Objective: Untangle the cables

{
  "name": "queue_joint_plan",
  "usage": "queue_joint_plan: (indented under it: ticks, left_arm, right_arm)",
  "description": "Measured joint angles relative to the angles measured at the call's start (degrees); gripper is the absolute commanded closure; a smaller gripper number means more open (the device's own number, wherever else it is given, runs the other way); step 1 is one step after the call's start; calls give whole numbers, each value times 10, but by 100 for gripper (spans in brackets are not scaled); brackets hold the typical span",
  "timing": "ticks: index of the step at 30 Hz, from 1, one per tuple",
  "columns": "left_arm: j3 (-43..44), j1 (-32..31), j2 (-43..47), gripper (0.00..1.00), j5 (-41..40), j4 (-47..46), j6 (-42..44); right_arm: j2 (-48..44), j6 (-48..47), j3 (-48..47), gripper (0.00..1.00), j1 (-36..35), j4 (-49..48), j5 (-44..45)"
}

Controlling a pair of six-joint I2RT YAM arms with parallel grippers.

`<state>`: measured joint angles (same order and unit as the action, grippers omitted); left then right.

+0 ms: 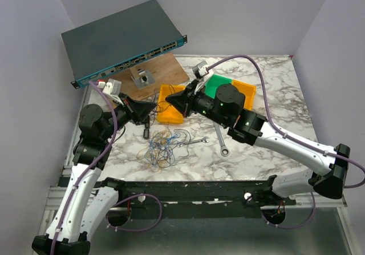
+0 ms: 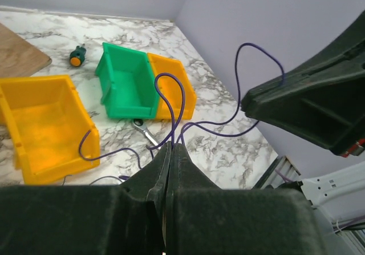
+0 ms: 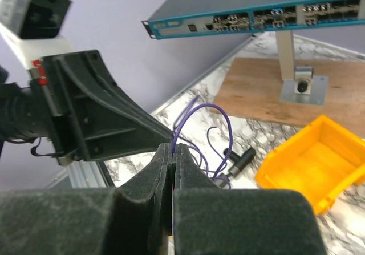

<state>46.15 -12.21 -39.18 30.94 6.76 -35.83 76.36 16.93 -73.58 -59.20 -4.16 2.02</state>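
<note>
Across the middle of the top view lies a marble-patterned desk (image 1: 274, 106). A network switch (image 1: 122, 38) stands raised at upper left, its post fixed to a wooden board (image 1: 165, 69).

Left arm (image 1: 91, 126) reaches in from lower left and right arm (image 1: 285, 144) from lower right. Their tips are close together at centre left of the frame, above the desk.

Bins: one yellow bin (image 1: 171, 117) sits just beside the board, partly covered by the right arm's tip. A green bin (image 1: 219, 83) and an orange bin (image 1: 246, 89) sit side by side, touching, right of it.

Tools: a long wrench (image 1: 221, 141) lies below the right arm's wrist, with a smaller wrench (image 1: 191, 142) to its left.

The cables (image 1: 162, 149) lie in a loose tangle of blue, yellow and orange strands on the desk at lower centre, touching the smaller wrench's end.

Left jaws are closed, pinching a purple strand (image 2: 171, 104) that loops upward from their tip. Right jaws are likewise closed on the same thin purple strand, seen in the right wrist view arching up from the tip.

A stubby screwdriver (image 2: 77, 55) lies near the green bin.
</note>
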Motion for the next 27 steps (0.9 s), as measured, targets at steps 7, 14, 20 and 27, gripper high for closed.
queue_joint_plan:
  ticks: [7,14,20,27]
  left_arm:
    - [-21,-31,-10,100,11,-50,-23]
    - [3,-124,-107,100,-41,-78,-14]
    - [66,-152,-233,100,-83,-100,4]
    - [177,-191,-406,100,-79,-138,12]
  right_arm:
    - [0,7,0,99,5,41,62]
    - [1,32,12,99,81,71,67]
    - [18,42,17,99,159,82,74]
    - [30,42,19,99,224,110,112]
